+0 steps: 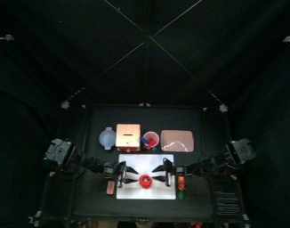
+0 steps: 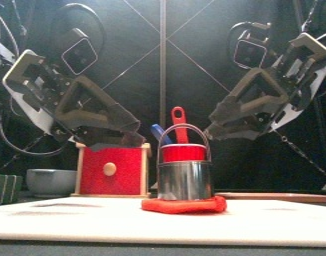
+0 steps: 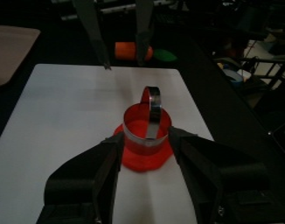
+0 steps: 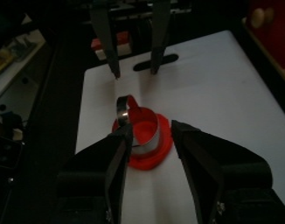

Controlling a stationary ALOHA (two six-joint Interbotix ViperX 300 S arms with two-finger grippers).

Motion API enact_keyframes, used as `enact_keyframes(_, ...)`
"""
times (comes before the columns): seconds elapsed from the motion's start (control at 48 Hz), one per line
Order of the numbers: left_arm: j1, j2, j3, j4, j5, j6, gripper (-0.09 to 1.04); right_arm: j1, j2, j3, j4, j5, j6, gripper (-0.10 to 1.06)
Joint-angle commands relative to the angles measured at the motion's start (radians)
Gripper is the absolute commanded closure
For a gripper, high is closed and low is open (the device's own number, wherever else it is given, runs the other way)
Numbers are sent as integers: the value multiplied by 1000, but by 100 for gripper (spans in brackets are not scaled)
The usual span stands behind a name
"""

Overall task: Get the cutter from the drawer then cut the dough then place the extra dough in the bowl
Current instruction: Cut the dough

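Cutter stands upright on the red dough, its wire handle arching over the top. Both sit around the middle of the white cutting board, near the table's front.

On my top feed the left gripper hangs just left of the dough and the right gripper just right of it, both low over the board. The left wrist feed shows me that gripper's jaws spread wide, one to each side of the dough, with nothing in them; I cannot tell whether they graze the dough's edge. The right wrist feed gives me much the same: jaws parted wide and empty, with cutter and dough in the gap ahead.

Behind the board I read a row from left to right:
- the blue-grey bowl, well apart from the dough
- the wooden box, its red drawer front toward the front camera
- the red cup, with a red and a blue knife sticking up
- the pink tray

An orange and green toy lies just off the board's right edge and a reddish toy just off its left edge; I cannot make out what foods they are.
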Motion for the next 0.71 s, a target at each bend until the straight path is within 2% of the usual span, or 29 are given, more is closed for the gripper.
enact_keyframes(0.021, -29, -5, -32, -37, -17, 26, 12, 15, -14, -21, 8, -12, -2, 18)
enact_keyframes(0.271, -44, 15, -60, -104, -15, 60, 12, 34, -6, -34, 14, -12, -2, 18)
enact_keyframes(0.708, -44, 40, -86, -132, -15, 61, 12, 32, 26, -49, 18, -12, -3, 18)
